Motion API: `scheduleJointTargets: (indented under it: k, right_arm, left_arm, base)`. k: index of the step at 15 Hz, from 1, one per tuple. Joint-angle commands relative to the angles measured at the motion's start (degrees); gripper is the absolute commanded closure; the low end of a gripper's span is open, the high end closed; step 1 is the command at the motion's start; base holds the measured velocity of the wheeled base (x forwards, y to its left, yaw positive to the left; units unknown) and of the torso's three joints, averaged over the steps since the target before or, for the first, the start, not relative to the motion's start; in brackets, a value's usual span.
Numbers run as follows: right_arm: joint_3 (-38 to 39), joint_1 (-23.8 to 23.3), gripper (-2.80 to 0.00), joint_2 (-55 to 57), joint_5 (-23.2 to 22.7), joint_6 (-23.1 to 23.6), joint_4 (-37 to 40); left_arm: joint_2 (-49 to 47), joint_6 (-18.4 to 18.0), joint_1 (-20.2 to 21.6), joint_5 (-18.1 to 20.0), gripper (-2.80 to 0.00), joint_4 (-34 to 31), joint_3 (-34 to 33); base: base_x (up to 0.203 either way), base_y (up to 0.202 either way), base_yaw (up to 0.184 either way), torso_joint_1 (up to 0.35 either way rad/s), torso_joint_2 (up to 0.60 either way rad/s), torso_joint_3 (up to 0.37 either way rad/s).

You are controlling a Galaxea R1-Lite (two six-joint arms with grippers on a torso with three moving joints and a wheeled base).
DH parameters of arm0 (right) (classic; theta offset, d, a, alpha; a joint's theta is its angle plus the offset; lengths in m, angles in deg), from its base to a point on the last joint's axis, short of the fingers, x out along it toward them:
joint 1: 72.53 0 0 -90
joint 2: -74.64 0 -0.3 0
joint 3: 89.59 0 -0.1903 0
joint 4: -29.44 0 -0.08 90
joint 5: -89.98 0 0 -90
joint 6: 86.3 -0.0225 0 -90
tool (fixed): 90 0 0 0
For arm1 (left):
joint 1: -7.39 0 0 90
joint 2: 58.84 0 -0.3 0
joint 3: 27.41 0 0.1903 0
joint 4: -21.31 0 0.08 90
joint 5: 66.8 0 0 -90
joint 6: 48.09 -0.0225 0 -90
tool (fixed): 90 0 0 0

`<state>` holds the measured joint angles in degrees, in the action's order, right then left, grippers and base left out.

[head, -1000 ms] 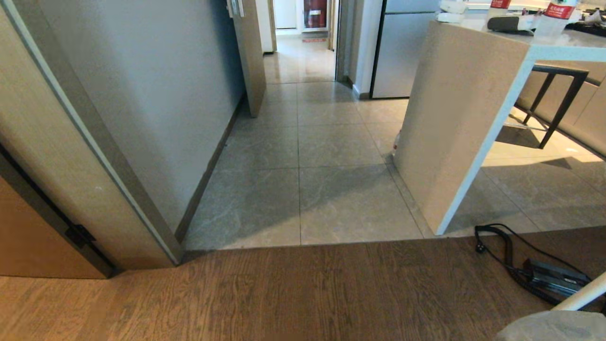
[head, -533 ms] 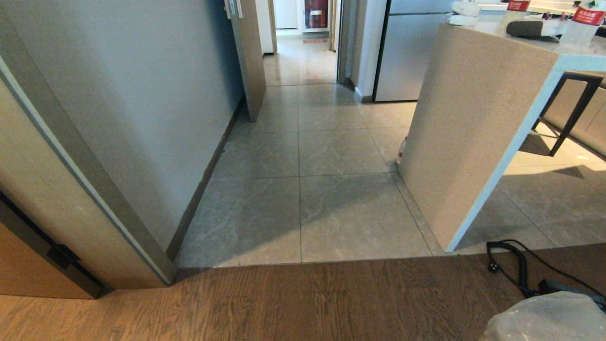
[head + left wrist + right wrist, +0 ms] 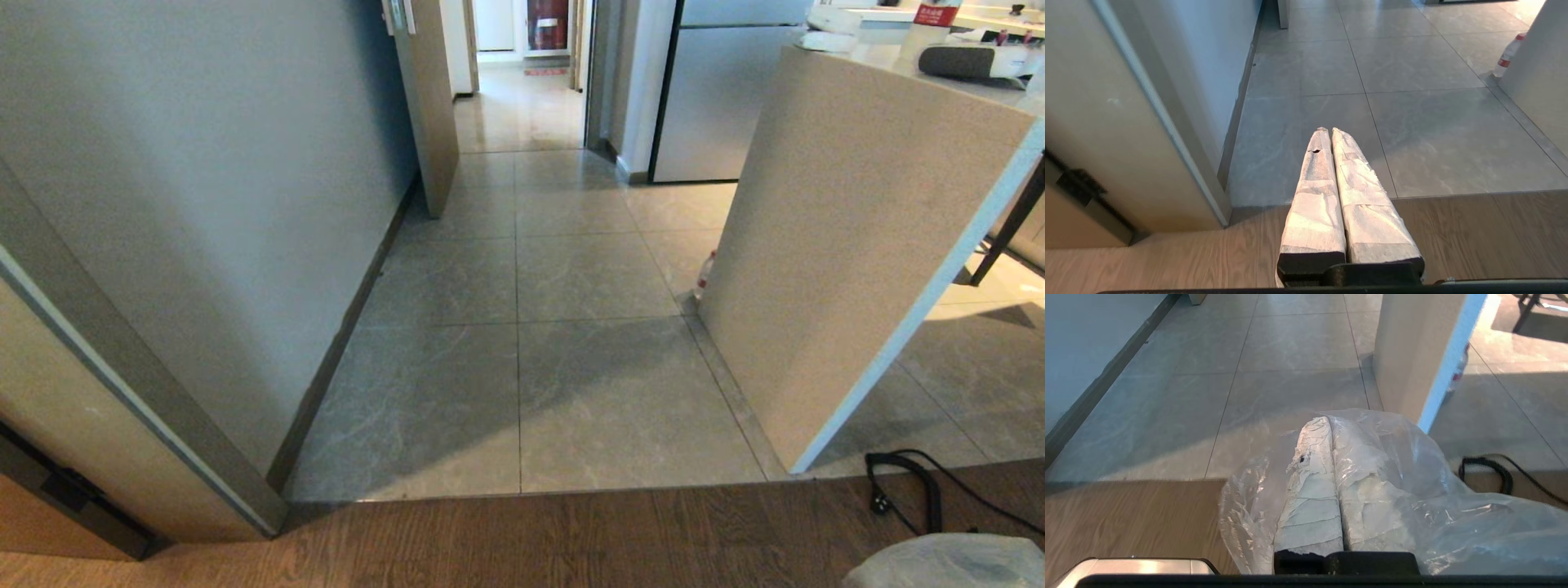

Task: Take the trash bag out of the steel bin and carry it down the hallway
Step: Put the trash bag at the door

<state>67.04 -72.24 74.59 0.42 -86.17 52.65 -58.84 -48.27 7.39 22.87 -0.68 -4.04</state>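
The trash bag (image 3: 947, 563) is a crinkled translucent whitish bag that shows at the bottom right corner of the head view. In the right wrist view its thin plastic (image 3: 1412, 490) drapes over and around my right gripper (image 3: 1329, 418), which is shut on it. My left gripper (image 3: 1329, 130) is shut with nothing in it and hangs over the seam between wood floor and tiles. The hallway (image 3: 571, 278), with grey stone tiles, runs straight ahead between a pale wall and a counter. The steel bin is out of view.
A tall beige counter end panel (image 3: 849, 245) stands on the right with a small bottle (image 3: 704, 273) at its foot. A black cable (image 3: 906, 482) lies on the wood floor (image 3: 490, 539). An open door leaf (image 3: 429, 98) juts from the left wall; a fridge (image 3: 718, 90) stands beyond.
The whole head view has shifted: the tile edge and counter panel have slid lower and nearer, so the camera has moved forward. The bag stays at the bottom right corner.
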Motion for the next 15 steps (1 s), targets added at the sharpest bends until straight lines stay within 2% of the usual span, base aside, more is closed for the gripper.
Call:
scheduleJointTargets:
  k: [1,15]
  right_arm:
    - [0.0,0.01,0.0,0.05,0.0,0.04,-0.02]
    - [0.0,0.06,0.0,0.05,0.0,0.04,-0.02]
  left_arm:
    - [0.0,-0.08,0.0,-0.02,0.0,0.03,-0.62]
    - [0.0,0.27,0.0,-0.02,0.0,0.03,-0.62]
  base:
    - [0.193,0.0,0.001,0.005,0.01,0.002]
    - [0.191,0.0,0.0,0.003,0.0,0.003]
